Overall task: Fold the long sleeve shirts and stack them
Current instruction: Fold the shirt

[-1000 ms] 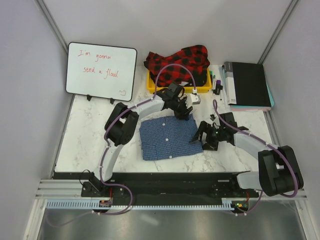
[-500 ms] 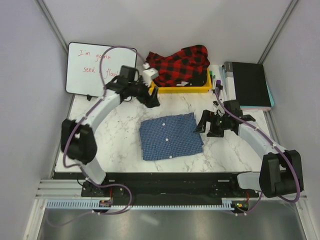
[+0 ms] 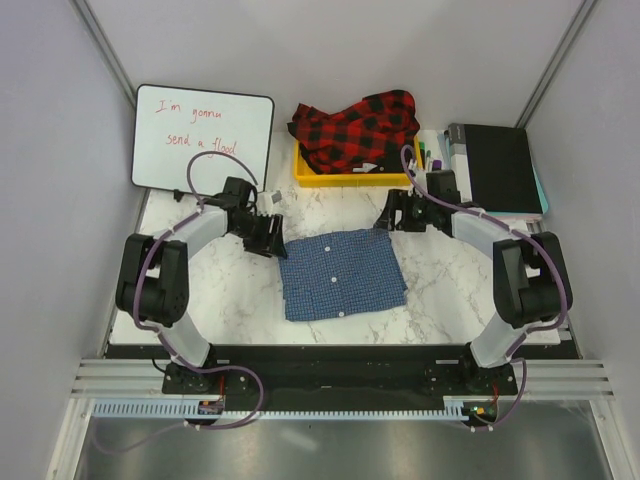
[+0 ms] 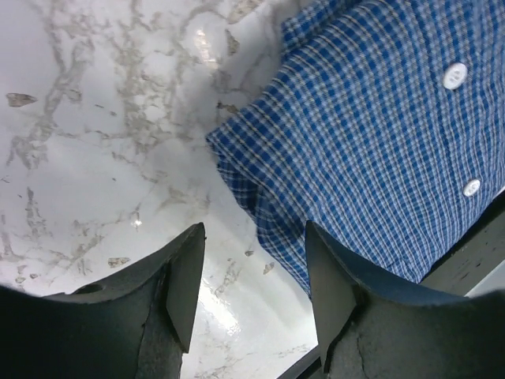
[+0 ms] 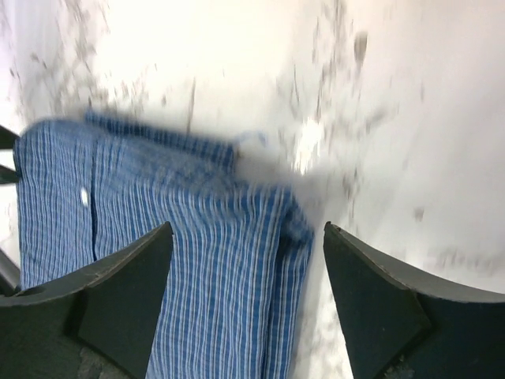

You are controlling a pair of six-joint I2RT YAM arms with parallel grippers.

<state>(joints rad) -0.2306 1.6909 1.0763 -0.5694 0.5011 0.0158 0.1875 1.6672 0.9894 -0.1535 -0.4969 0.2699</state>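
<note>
Seen from the top, the blue shirt lies folded in a neat square in the middle of the table. It is flat, and small white buttons run down its front.

The red shirt is at 12 o'clock, far from the arms. It sits in a heap in a yellow bin and hangs over the rim. It is well apart from the blue shirt.

The left claw is at the 10 o'clock corner of the blue shirt. Its wrist view shows its two fingers apart, with nothing held. The shirt's corner lies under the gap, part on one side and bare table on the other. I cannot tell if the fingers touch the cloth.

The right claw is at the 1 o'clock corner of the blue shirt. Its fingers are wide apart and hold nothing. Below them the folded edge of the shirt shows in layers, a bit blurry.

A white board with red words stands at 10 o'clock. A black book lies at 2 o'clock, with some pens between it and the bin.
</note>
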